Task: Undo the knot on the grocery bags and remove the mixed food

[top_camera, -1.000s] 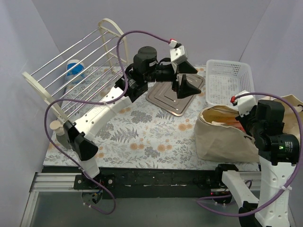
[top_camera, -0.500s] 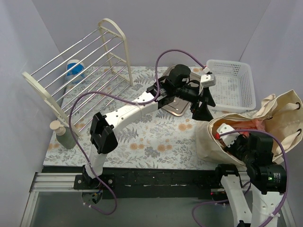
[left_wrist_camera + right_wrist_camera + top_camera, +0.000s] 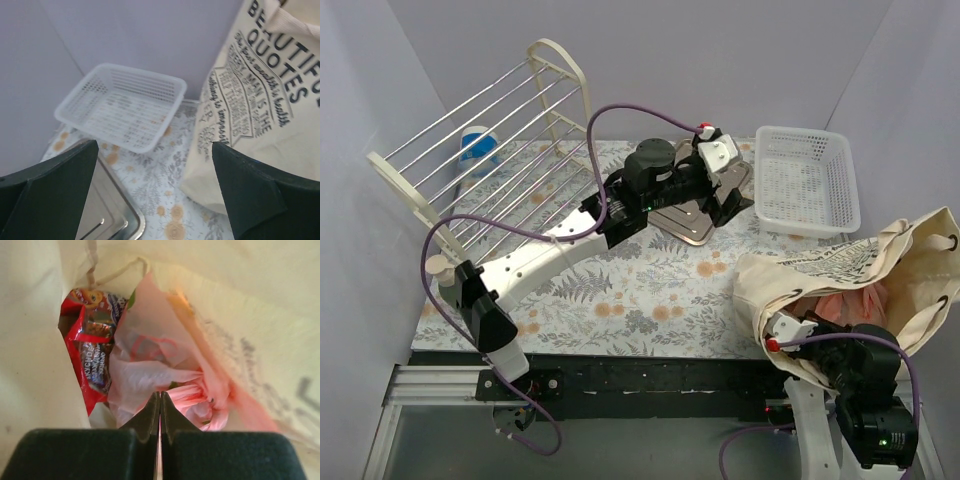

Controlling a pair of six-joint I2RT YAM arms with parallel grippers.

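One overhead view, two wrist views.
The top camera looks down from behind the arms over the whole table (image 3: 620,285). The left wrist camera faces low across it and shares the basket (image 3: 125,110), tray (image 3: 112,210) and tote (image 3: 265,105) with that view. The right wrist camera peers closely into the tote at the pink bag (image 3: 150,355), glimpsed from above too.

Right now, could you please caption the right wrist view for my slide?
Shut right gripper pointing at the pink bag inside the tote, beside snack packets.

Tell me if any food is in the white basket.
No, the white basket is bare down to its slotted floor.
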